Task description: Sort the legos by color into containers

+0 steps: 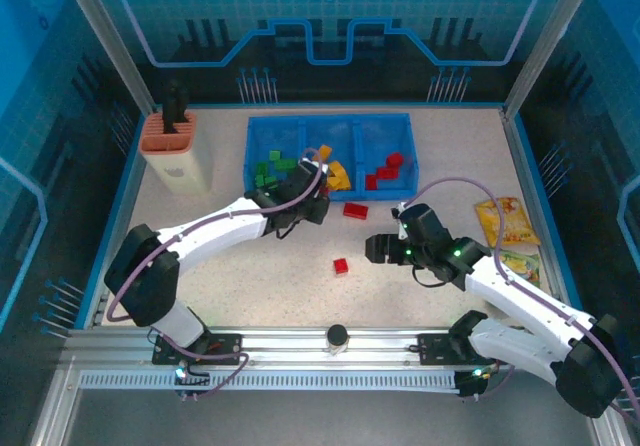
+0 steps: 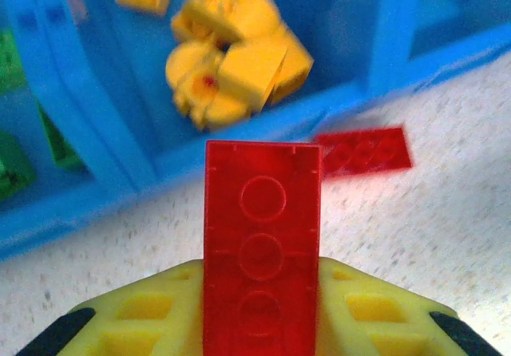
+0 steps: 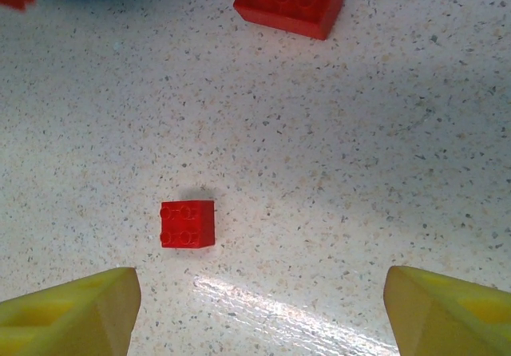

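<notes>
My left gripper (image 1: 312,204) (image 2: 262,300) is shut on a long red lego (image 2: 262,244), held just in front of the blue tray (image 1: 262,184) near its middle compartment. Orange legos (image 2: 235,61) lie in that middle compartment, green legos (image 1: 268,170) in the left one and red legos (image 1: 385,171) in the right one. A flat red lego (image 1: 355,210) (image 2: 363,152) (image 3: 290,2) lies on the table in front of the tray. A small square red lego (image 1: 341,265) (image 3: 188,223) sits farther forward. My right gripper (image 1: 378,249) (image 3: 259,308) is open, hovering above the table to the right of the small lego.
An orange-and-cream holder (image 1: 175,146) with black tools stands at the back left. Yellow snack packets (image 1: 508,221) lie at the right edge of the table. A black knob (image 1: 337,338) sits on the front rail.
</notes>
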`<state>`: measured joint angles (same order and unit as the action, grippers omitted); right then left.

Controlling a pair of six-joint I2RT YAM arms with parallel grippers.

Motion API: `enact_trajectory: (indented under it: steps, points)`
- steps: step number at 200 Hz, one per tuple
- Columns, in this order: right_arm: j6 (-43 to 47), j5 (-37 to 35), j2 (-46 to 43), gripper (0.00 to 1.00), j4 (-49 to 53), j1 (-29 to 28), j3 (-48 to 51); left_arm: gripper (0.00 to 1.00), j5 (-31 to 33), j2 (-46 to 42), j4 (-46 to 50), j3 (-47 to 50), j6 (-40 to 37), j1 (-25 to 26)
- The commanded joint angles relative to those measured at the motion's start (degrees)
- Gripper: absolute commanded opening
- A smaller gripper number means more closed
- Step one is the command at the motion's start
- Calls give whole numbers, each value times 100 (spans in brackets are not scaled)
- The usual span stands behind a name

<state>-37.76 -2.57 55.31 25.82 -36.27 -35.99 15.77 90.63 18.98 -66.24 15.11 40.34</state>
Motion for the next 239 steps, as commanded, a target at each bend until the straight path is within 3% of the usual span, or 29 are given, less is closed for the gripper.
enact_trajectory:
  steps: [1, 26, 42, 90, 130, 141, 154, 177, 239]
  points:
    - [-170, -238, -99, 81, 158, -91, -151, 32, -82, 166, 20, -612, -215, -35]
    - [-452, -1190, -666, 81, 922, -69, -173, 32, -478, 568, 18, -1278, -148, -27]
    - [-529, -1401, -1094, 81, 1222, 28, -79, 33, -737, 894, -137, -1697, -85, -30]
    - [-393, -828, -1531, 82, 1318, 258, 280, 36, -1442, 2661, 308, -3838, 175, -20]
    - [-294, -602, -1716, 82, 1335, 253, 244, 39, -1377, 4246, 1238, -5995, 166, -31]
    - [-269, -590, -1794, 82, 1365, 253, 233, 46, -1379, 4549, 1542, -6517, 157, -42]
    - [-245, -605, -1856, 82, 1422, 254, 230, 70, -1404, 4653, 1848, -6928, 128, -43]
    - [-168, -673, -1828, 82, 1449, 262, 300, 79, -1459, 3918, 1292, -6131, 119, -4]
    - [280, -247, -592, 83, 804, 214, 41, 80, -1125, 617, -644, -1847, 286, 262]
